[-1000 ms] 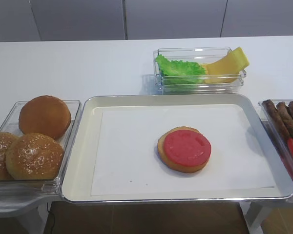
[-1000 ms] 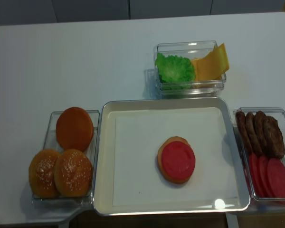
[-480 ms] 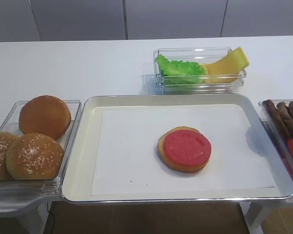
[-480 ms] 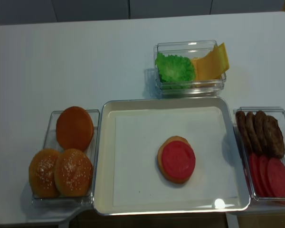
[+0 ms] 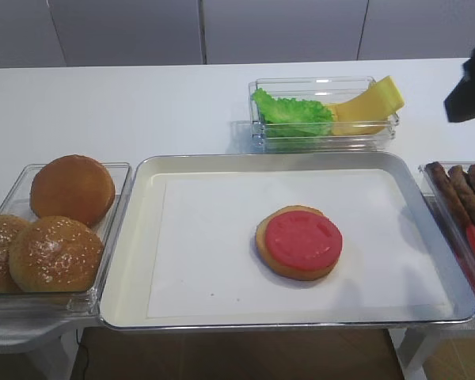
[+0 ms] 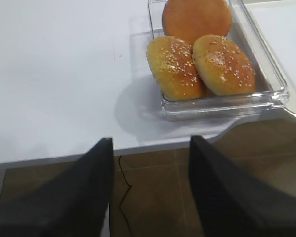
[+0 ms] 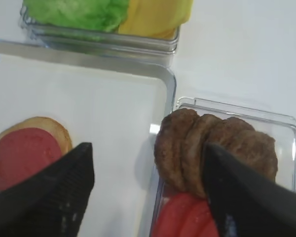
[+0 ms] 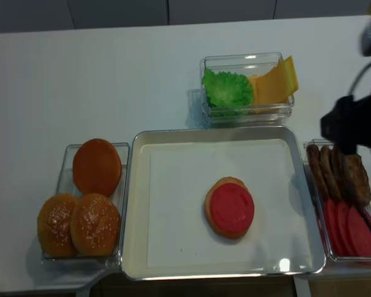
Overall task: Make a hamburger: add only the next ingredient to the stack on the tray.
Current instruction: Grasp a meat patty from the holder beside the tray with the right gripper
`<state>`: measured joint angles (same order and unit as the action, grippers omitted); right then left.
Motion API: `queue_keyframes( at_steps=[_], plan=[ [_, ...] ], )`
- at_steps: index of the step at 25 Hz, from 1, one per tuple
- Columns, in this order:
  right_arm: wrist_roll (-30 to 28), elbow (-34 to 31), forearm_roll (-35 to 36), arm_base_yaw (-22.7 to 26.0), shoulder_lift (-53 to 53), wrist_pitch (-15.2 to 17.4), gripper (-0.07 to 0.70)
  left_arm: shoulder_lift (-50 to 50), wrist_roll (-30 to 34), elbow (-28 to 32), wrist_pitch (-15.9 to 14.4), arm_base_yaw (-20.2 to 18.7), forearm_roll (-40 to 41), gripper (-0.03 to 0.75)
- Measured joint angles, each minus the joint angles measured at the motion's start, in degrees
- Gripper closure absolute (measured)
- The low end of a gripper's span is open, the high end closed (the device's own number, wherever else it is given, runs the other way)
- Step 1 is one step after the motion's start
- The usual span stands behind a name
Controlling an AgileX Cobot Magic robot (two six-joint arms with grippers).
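Several dark brown meat patties (image 8: 337, 173) stand on edge in a clear bin at the right, also seen in the right wrist view as patties (image 7: 187, 148). The stack (image 8: 230, 208), a tan bun half under a red disc, lies on the silver tray (image 8: 131, 204) with its white liner. My right gripper (image 7: 148, 168) hangs open above the tray's right edge and the patty bin, touching nothing; from overhead it is the black right gripper (image 8: 345, 127). My left gripper (image 6: 150, 163) is open and empty over the floor, off the table's front edge.
A clear bin (image 8: 247, 86) behind the tray holds green lettuce and yellow cheese. Three domed buns (image 8: 89, 198) fill a bin left of the tray. Red tomato slices (image 8: 352, 226) share the right bin with the patties.
My right arm has come into both high views from the right edge and now hangs over the patty bin. Nothing on the table has moved.
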<state>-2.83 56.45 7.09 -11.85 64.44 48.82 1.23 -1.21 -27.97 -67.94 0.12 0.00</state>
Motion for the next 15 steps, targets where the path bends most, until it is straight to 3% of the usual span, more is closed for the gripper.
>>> queue_keyframes(
  at_steps=[4, 8, 15],
  plan=[
    [9.5, 4.1, -12.2, -6.9, 9.0, 2.9, 0.118, 0.0, 0.0, 0.0, 0.0, 0.0, 0.0, 0.346],
    [16.4, 6.6, -18.6, -9.9, 16.0, 5.4, 0.119, 0.0, 0.0, 0.0, 0.0, 0.0, 0.0, 0.346],
    [19.3, 7.4, -22.3, -10.2, 22.0, 8.1, 0.128, 0.0, 0.0, 0.0, 0.0, 0.0, 0.0, 0.346]
  ],
)
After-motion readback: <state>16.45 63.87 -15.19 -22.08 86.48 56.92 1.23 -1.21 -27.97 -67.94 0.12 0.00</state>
